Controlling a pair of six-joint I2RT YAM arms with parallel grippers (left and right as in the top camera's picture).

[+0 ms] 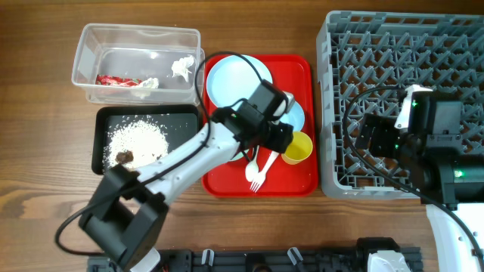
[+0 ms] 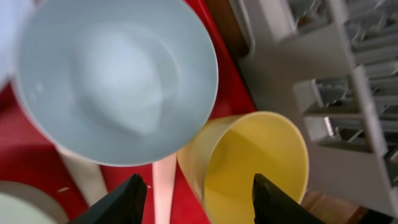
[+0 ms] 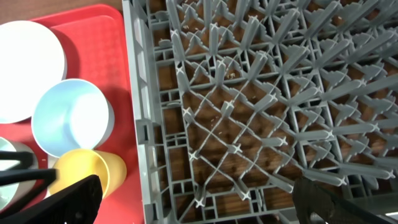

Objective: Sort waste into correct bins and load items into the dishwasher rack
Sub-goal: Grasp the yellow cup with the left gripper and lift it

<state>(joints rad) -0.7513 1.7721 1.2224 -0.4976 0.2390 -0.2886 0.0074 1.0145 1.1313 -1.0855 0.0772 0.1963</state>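
Observation:
My left gripper (image 2: 202,202) is open low over the red tray, its fingers straddling the near rim of the yellow cup (image 2: 255,168); it also shows in the overhead view (image 1: 281,127). The light blue bowl (image 2: 118,74) sits just beyond, touching the cup. A pale green bowl edge (image 2: 15,208) shows at lower left. The light blue plate (image 1: 231,79), white fork (image 1: 261,177) and spoon (image 1: 251,170) lie on the tray. My right gripper (image 3: 199,202) is open and empty above the grey dishwasher rack (image 3: 261,93). The clear tub (image 1: 83,45) holds the red wrapper (image 1: 113,79) and tissue (image 1: 181,66). The black tray (image 1: 185,117) holds rice (image 1: 136,140) and brown scraps (image 1: 125,157).
The red serving tray (image 1: 295,181) lies between the black tray and the rack (image 1: 454,45), close against the rack's left wall. The rack holds no dishes. Black cables run over the rack near my right arm.

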